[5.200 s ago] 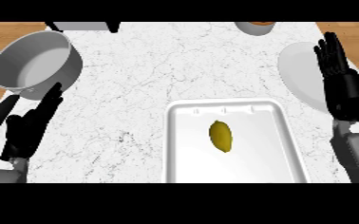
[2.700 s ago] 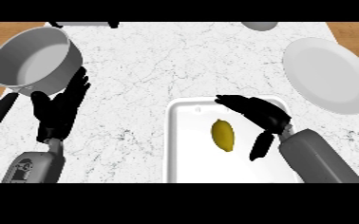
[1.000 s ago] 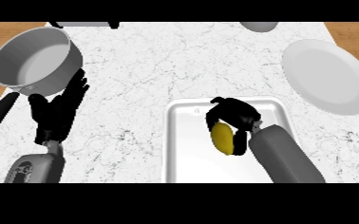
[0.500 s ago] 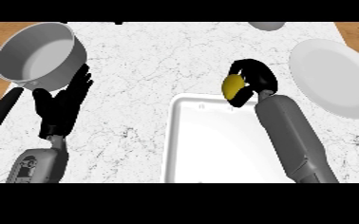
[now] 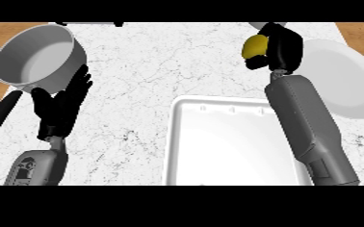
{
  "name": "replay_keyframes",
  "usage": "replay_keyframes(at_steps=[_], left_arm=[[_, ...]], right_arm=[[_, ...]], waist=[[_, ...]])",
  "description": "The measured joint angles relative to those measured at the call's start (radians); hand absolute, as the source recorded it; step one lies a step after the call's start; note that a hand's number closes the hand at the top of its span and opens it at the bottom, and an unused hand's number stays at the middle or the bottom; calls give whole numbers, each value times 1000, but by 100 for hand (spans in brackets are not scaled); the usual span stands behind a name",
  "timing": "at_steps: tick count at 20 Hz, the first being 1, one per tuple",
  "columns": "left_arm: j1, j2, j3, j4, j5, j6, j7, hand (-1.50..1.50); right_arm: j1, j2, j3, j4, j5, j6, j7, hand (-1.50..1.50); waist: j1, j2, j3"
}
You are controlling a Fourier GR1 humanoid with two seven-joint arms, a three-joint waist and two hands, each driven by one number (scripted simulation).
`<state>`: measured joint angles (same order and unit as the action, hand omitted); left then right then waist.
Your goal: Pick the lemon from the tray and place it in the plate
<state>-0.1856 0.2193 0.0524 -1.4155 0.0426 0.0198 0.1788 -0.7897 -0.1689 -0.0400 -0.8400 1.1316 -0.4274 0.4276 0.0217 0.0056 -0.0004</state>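
White tray (image 5: 226, 150): nearest item on the marbled bench (image 5: 171, 62), rectangular, raised rim, nothing lying in it. Left hand (image 5: 62, 107): well to the left of the tray, grey forearm below it, fingers straight and slightly spread, holding nothing, their tips pointing away from the tray toward the pot. Right forearm: grey, runs along the tray's right-hand side and past its far right corner. Right hand (image 5: 283, 48): beyond that far right corner, fingers curled round the lemon. Lemon (image 5: 254, 46): yellow, held on the hand's left side, outside the tray and beyond its far edge, level with the plate's far part but well to the left of it, not over the plate. Plate (image 5: 338, 79): white, round, to the right of the tray and further back, partly hidden by the right forearm. Pot (image 5: 39, 55): grey, open-topped, far to the tray's left and beyond it, close to the left fingertips.
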Motion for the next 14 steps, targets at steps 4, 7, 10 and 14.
replay_keyframes(at_steps=[4,7,10,14], left_arm=[[-7,6,9,8,2,-5,2,0],[9,2,7,2,1,-11,-6,0],[13,-13,1,4,-14,5,-11,0],[28,-9,8,-8,-7,-9,-13,0]], right_arm=[[-37,-17,-46,39,46,-119,87,150],[-43,-59,-103,63,12,-165,79,150],[-49,-92,-155,97,-34,-202,55,150],[-57,-166,-221,177,-91,-227,0,150]], waist=[[-4,0,0],[-7,-1,0],[-8,-1,1],[-6,0,1]])
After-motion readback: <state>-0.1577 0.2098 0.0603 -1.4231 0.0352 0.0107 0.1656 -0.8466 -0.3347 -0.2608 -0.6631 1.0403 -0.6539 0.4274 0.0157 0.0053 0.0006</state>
